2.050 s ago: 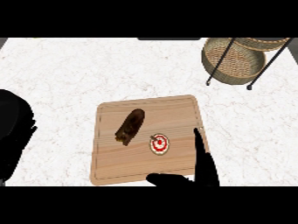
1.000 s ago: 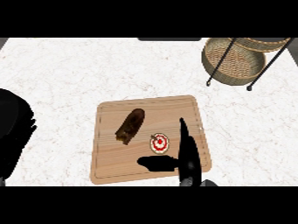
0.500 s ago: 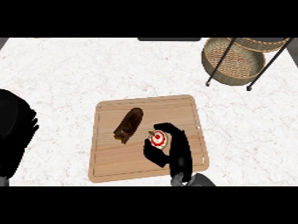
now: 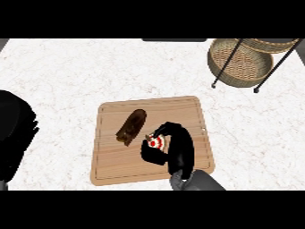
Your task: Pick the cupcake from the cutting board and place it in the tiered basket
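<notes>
1. A wooden cutting board (image 4: 181, 109) is lying on a white marbled desk (image 4: 102, 67), and everything below is placed relative to this board.
2. The cupcake (image 4: 156, 142), showing a red and white top, is sitting on the board, right of its middle and toward the near edge.
3. The right hand (image 4: 174, 150) is coming in over the board's near edge, with its thumb and fingers curling round the cupcake from both sides and covering part of it.
4. A dark brown, elongated pastry (image 4: 131, 126) is lying at a slant on the board, just left of the cupcake and apart from the hand.
5. The tiered basket (image 4: 243, 60), woven wicker on a thin black stand, is standing on the desk well beyond the board's far right corner.
6. The left hand (image 4: 6, 134) is showing as a dark mass well left of the board, at the picture's edge; whether its fingers are spread or curled cannot be told.
</notes>
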`<state>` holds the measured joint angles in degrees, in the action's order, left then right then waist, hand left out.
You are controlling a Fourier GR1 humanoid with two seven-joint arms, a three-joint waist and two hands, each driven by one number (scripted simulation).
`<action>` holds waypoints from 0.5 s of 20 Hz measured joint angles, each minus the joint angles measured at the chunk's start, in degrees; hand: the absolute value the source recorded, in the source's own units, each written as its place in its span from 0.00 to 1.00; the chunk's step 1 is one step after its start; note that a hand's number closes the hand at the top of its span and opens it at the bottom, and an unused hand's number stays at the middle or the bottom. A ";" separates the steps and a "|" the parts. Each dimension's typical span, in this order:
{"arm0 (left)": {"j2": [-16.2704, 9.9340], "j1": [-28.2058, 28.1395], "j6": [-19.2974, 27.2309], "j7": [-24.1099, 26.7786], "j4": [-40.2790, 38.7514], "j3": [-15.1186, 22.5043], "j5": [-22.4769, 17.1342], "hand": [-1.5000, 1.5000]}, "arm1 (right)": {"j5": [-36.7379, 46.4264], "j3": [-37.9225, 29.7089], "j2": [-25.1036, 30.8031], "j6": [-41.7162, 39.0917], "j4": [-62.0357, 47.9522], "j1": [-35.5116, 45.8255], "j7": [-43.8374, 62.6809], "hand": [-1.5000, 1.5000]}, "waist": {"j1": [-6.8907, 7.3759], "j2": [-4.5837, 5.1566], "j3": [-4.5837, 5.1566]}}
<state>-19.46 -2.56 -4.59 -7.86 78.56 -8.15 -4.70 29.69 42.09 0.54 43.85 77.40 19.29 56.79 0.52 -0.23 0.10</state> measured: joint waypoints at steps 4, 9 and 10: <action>-0.30 1.07 -0.59 -0.46 0.04 0.83 0.49 0.50 | 5.33 5.93 -0.33 -8.48 -6.01 9.60 3.20 1.00 | 2.14 0.12 0.26; 0.04 2.17 -0.62 -1.06 -0.84 1.38 0.90 0.50 | 7.92 10.44 -0.18 -17.52 -9.21 23.40 8.52 1.00 | 2.51 0.01 0.19; 0.29 1.91 -0.36 -0.89 -0.84 1.39 1.03 0.50 | 8.47 10.81 -0.10 -18.93 -8.90 25.97 9.65 1.00 | 2.30 -0.10 0.15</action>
<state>-19.18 -0.65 -4.95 -8.75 77.71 -6.75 -3.67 38.16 52.90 0.43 24.92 68.49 45.26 66.44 2.82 -0.34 0.25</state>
